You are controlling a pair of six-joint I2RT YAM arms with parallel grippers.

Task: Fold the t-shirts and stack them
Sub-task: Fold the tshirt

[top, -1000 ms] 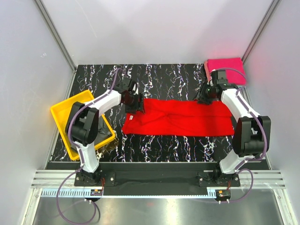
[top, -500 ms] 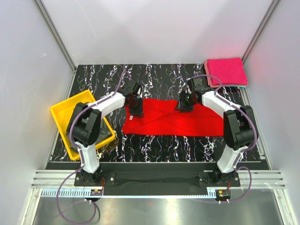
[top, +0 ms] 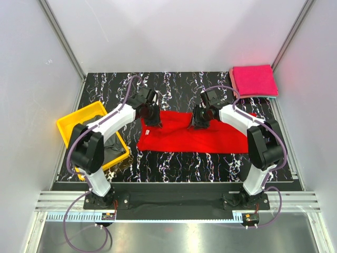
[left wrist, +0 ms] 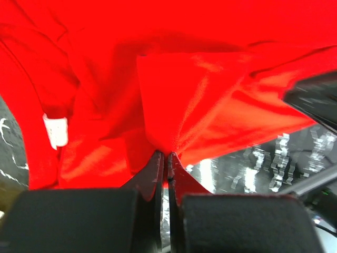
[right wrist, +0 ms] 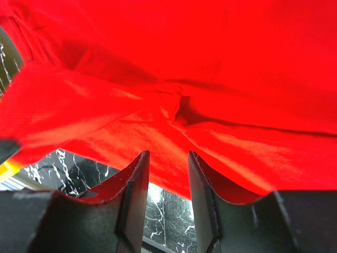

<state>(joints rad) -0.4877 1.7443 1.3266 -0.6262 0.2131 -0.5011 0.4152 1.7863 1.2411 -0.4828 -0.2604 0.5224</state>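
Top external view: we see the red t-shirt (top: 200, 138) spread lengthwise across the middle of the dark marbled table (top: 179, 87), with both arms reaching down onto its upper edge. The left gripper (top: 154, 122) sits at the shirt's upper left part and the right gripper (top: 198, 122) near the middle of that edge. In the left wrist view the left gripper (left wrist: 167, 155) has its fingers pressed together on a raised fold of the red cloth, and the white neck label (left wrist: 56, 130) lies at the left of the frame. In the right wrist view the right gripper's fingers (right wrist: 134, 184) stand a narrow gap apart with the cloth lying below their tips; we cannot tell whether any cloth is pinched. Folded pink t-shirts (top: 255, 80) lie stacked at the upper right corner of the table. A yellow tray (top: 73, 126) at the left edge holds a dark item (top: 113, 145).
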